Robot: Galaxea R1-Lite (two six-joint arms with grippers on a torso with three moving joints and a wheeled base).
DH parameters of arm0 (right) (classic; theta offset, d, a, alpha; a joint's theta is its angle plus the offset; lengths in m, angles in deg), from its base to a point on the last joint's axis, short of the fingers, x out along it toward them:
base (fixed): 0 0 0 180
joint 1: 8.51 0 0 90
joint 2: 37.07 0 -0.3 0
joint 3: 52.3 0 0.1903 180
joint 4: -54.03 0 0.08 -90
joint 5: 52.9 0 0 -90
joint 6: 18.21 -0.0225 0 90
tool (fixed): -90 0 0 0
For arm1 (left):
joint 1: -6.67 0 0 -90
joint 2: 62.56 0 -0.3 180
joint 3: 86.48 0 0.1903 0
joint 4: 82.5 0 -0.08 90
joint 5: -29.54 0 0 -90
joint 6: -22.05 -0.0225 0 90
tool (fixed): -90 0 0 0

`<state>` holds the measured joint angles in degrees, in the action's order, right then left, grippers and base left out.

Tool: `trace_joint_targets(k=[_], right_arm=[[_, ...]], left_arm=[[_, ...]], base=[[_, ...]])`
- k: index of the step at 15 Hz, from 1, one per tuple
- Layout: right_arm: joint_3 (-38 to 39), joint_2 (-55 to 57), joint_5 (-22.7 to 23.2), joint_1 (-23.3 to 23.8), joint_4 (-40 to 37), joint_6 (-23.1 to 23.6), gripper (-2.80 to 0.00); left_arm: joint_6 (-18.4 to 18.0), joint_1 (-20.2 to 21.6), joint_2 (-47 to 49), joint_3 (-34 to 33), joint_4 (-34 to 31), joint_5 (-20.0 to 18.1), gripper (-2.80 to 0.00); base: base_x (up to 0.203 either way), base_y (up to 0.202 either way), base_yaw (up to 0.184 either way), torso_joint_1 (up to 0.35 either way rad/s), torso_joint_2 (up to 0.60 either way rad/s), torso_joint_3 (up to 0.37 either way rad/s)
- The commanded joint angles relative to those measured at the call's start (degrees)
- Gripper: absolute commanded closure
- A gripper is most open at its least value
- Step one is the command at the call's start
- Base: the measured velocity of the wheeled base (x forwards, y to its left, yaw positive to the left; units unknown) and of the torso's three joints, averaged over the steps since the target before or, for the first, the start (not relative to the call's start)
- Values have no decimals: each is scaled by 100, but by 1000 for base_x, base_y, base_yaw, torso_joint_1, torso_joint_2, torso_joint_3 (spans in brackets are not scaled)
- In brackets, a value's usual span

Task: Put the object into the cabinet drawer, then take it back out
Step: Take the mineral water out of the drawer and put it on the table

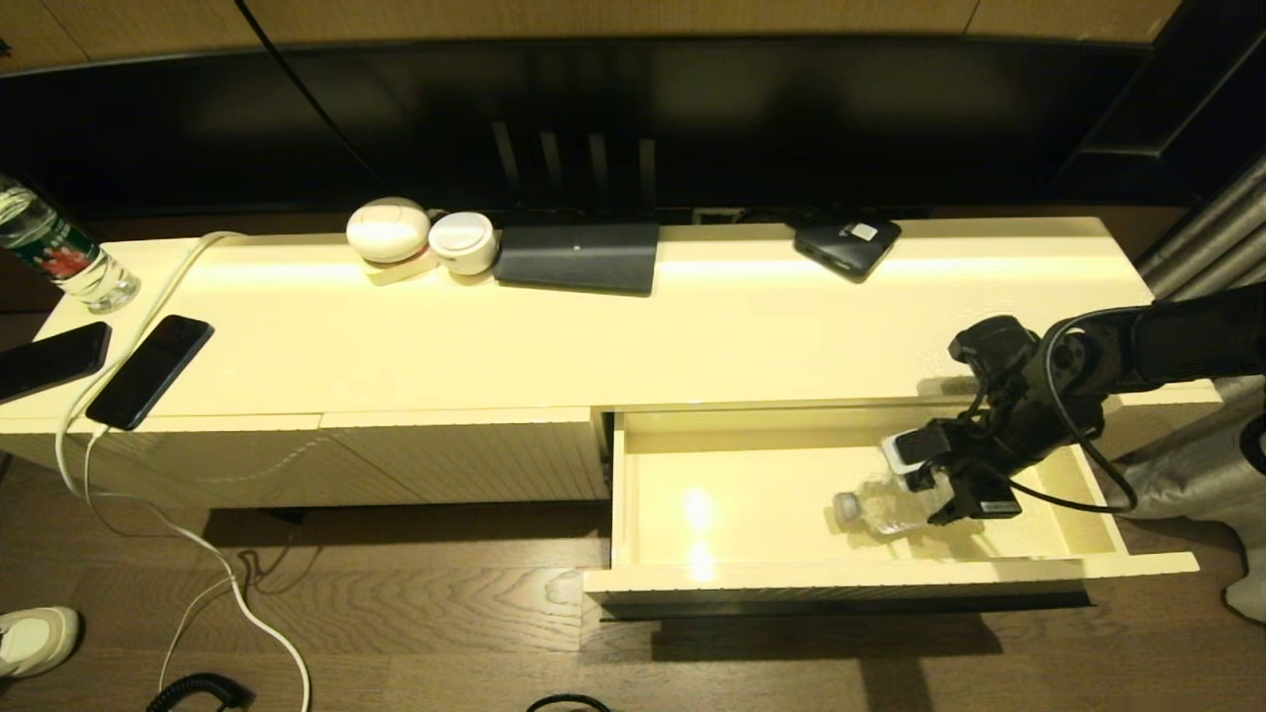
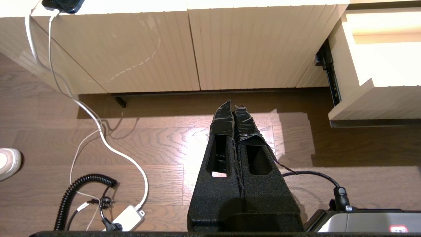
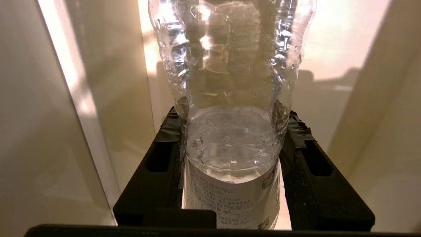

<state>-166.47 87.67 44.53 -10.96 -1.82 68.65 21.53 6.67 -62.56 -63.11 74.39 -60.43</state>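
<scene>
A long cream cabinet (image 1: 633, 326) stands on a dark wood floor (image 2: 158, 141), its drawer (image 1: 851, 578) pulled out at the right. Inside the drawer the right gripper (image 1: 915, 494) is clenched on the bottle (image 1: 880, 509), its fingers (image 3: 158, 171) pressed to both sides of the clear ribbed body (image 3: 230, 98). The bottle lies on its side on the drawer floor, cap pointing left. The left gripper (image 2: 234, 107) hangs parked over the floor before the closed fronts, fingers pressed together. On the cabinet top lie two phones (image 1: 148, 371) and a labelled bottle (image 1: 59, 252).
</scene>
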Motion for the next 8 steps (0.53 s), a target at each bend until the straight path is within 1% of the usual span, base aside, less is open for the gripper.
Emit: trace_joint_targets(k=[1,8], right_arm=[[-48,-314,21,-9,-10,-37,0],[417,-1572,49,-10,-62,-313,0]], left_arm=[[0,0,0,-9,1,6,0],[0,0,0,-17,1,6,0]], base=[[0,0,0,0,0,0],[0,0,0,0,0,0]])
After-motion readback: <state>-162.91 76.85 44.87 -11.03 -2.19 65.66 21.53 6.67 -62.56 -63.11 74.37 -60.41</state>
